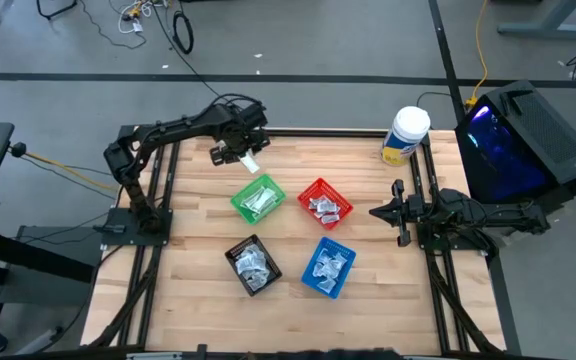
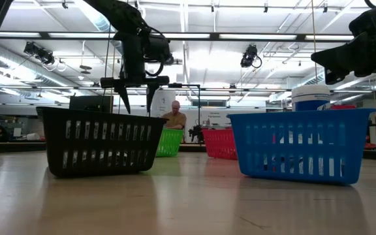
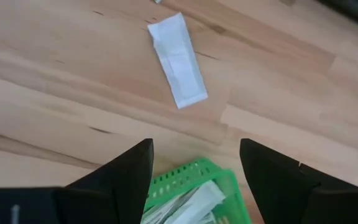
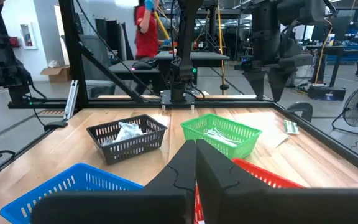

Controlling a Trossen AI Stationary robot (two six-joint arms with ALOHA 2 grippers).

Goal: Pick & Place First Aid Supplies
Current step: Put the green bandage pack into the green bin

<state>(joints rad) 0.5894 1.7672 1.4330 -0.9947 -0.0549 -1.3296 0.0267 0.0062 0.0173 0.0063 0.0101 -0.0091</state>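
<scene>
A long narrow white packet (image 3: pixel 178 60) lies flat on the wooden table near its far edge, just beyond the green basket (image 1: pixel 258 198); it also shows in the high view (image 1: pixel 251 163). My left gripper (image 3: pixel 196 144) hangs open above the table between packet and basket, its fingers pointing down with nothing between them (image 2: pixel 136 94). The green, red (image 1: pixel 324 203), black (image 1: pixel 253 265) and blue (image 1: pixel 328 267) baskets each hold several packets. My right gripper (image 4: pixel 196 149) waits shut at the table's right edge (image 1: pixel 373 212), pointing level toward the baskets.
A white-lidded tub with a yellow label (image 1: pixel 405 135) stands at the far right corner. The four baskets cluster mid-table; bare wood lies to their left and along the near edge. People move in the room beyond the table.
</scene>
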